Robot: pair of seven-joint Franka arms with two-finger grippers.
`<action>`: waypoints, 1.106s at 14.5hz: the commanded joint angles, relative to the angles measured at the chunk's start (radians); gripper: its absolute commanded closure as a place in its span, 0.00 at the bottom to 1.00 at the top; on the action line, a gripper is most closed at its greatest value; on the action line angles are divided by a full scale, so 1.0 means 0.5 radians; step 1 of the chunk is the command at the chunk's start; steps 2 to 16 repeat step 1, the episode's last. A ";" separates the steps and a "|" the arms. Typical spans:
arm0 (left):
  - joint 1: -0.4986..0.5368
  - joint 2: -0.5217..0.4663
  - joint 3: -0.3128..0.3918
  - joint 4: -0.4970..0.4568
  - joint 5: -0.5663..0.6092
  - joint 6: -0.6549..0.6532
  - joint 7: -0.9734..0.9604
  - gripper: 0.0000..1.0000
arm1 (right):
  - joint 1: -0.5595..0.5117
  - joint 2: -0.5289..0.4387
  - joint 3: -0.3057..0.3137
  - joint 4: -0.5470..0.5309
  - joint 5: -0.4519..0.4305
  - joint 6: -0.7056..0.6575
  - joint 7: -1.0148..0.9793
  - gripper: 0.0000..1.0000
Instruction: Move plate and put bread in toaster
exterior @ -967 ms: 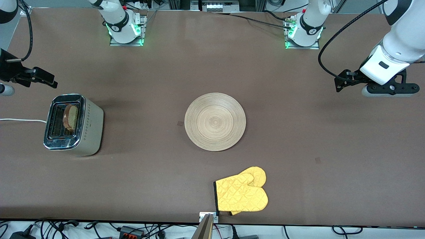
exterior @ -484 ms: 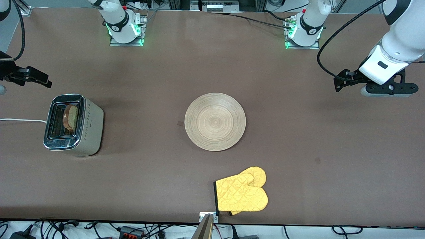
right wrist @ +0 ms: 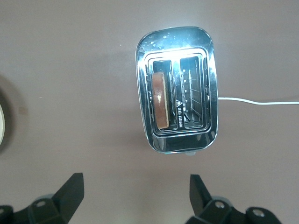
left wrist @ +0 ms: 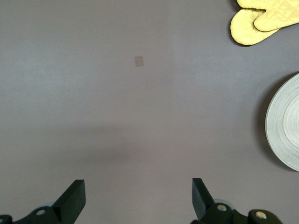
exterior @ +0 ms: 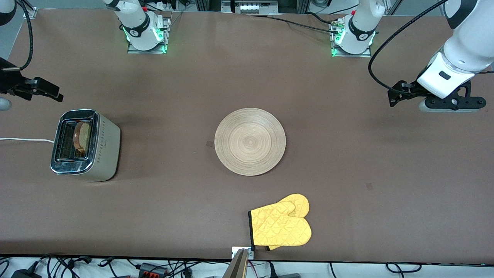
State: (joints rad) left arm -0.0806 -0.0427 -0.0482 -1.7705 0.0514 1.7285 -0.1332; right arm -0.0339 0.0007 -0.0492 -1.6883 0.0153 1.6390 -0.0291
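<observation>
My left gripper (left wrist: 137, 198) hangs in the air over a bare part of the brown table (exterior: 347, 173), out at my left arm's end. Its two black fingers (left wrist: 74, 198) are wide apart, and there is nothing between them. This arm just waits.

My right gripper (right wrist: 135, 189) hangs over the table at my right arm's end, close to the toaster (exterior: 87, 144). Its fingers (right wrist: 72, 189) are wide apart too, and they hold nothing.

Think of the table as a clock seen from the front camera, with my two bases up at 12. The plate (exterior: 250, 141) lies flat in the middle of the clock. It is big, round and made of light wood with rings, and nothing is on it.

The toaster stands at 9 o'clock from the plate, well apart from it. It has a shiny top and two slots. The bread (exterior: 82, 136) stands up on its edge in the slot that is closer to the plate. Its brown crust pokes out at the top. The other slot has nothing in it. A white cord (exterior: 23, 139) runs from the toaster toward 9 o'clock, off the table's edge.

A yellow oven mitt (exterior: 281, 226) lies flat at about 5 o'clock from the plate, near the table edge closest to the front camera. It does not touch the plate.
</observation>
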 commanded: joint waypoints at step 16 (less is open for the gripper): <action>0.002 -0.004 -0.005 0.040 -0.038 -0.042 -0.010 0.00 | 0.006 -0.044 0.006 -0.038 -0.028 -0.001 -0.015 0.00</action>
